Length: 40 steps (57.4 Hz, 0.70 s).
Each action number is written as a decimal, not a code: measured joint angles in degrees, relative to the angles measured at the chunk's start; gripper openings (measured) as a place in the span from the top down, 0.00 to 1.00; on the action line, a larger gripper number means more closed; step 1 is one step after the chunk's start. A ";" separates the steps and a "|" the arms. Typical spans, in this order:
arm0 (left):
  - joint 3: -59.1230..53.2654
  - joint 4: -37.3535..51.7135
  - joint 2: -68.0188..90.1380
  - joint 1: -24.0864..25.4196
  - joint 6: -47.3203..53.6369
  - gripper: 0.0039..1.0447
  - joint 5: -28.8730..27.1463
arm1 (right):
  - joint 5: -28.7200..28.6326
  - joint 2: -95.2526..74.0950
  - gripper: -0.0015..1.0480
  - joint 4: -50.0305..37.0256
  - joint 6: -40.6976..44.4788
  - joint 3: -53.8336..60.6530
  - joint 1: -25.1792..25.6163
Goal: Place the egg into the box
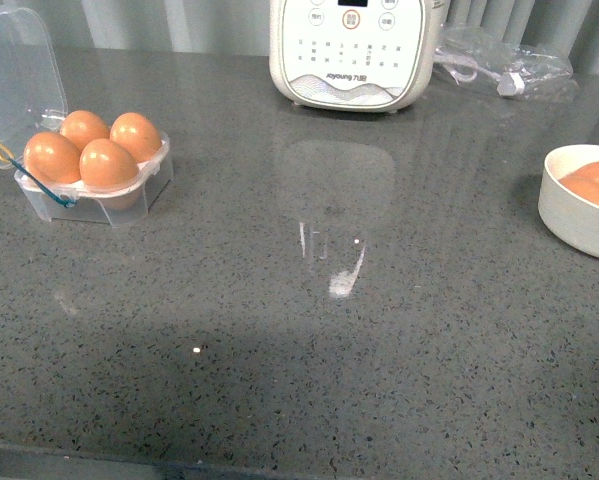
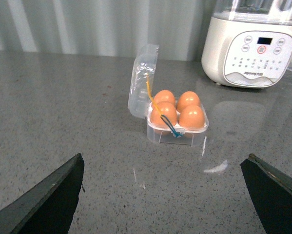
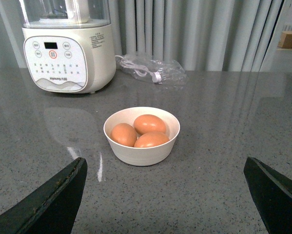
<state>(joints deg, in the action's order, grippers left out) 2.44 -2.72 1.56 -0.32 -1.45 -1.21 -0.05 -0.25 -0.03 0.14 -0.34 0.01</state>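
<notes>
- Orange-brown eggs (image 1: 109,165), smooth and all alike, stand on end in all four slots of the clear box (image 1: 157,172). I can't tell which one is the task's own.
- Box sits far left on the worktop (image 1: 329,380), lid (image 1: 14,70) open, dead ahead of the left tool (image 2: 164,158), the nearer arm.
- Left tool gapes wide and empty.
- Right tool (image 3: 165,161) is spread and empty too, facing the white bowl (image 3: 143,153) of three spares.

Clear box (image 1: 129,205) open, left; brown egg (image 1: 107,163) in every slot.

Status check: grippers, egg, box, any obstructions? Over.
Left gripper, right gripper open, empty. Box lid open, all four slots hold eggs. Three more in bowl. Nothing blocking box.
</notes>
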 joint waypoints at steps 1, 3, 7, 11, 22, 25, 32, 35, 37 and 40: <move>1.25 -3.72 1.38 -0.09 -0.79 0.06 -1.01 | 0.02 0.00 0.07 0.00 0.00 0.00 -0.02; 3.30 -9.16 4.42 -0.09 -2.80 0.06 -1.66 | 0.02 0.00 0.07 0.00 0.00 0.00 -0.02; 5.84 -17.27 10.10 0.76 -6.03 0.06 -1.62 | 0.00 0.00 0.07 0.00 0.00 0.00 -0.02; 6.54 -17.66 10.56 1.70 -8.35 0.06 -0.13 | 0.04 -0.02 0.07 0.00 0.00 0.00 -0.02; 10.16 -10.56 12.94 3.52 -9.62 0.06 2.95 | 0.02 0.00 0.07 0.00 0.00 0.00 -0.02; 10.25 -7.80 15.19 4.68 -9.55 0.06 3.93 | 0.02 0.00 0.07 0.00 0.00 0.00 0.00; 10.54 2.95 24.55 8.81 -8.52 0.06 7.41 | 0.02 0.00 0.07 0.00 0.00 0.00 0.00; 11.23 12.20 32.98 11.50 -6.27 0.06 6.99 | 0.02 0.00 0.07 0.00 0.00 0.00 0.00; 11.76 18.45 38.47 12.76 -4.17 0.06 5.33 | 0.00 0.00 0.07 0.00 0.00 0.00 -0.02; 12.98 23.87 44.09 14.43 -3.21 0.06 5.84 | 0.02 0.00 0.07 0.00 0.00 0.00 -0.02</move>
<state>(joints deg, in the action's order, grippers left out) 15.42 21.15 45.65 14.11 -4.67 4.62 -0.03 -0.25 -0.03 0.14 -0.34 -0.01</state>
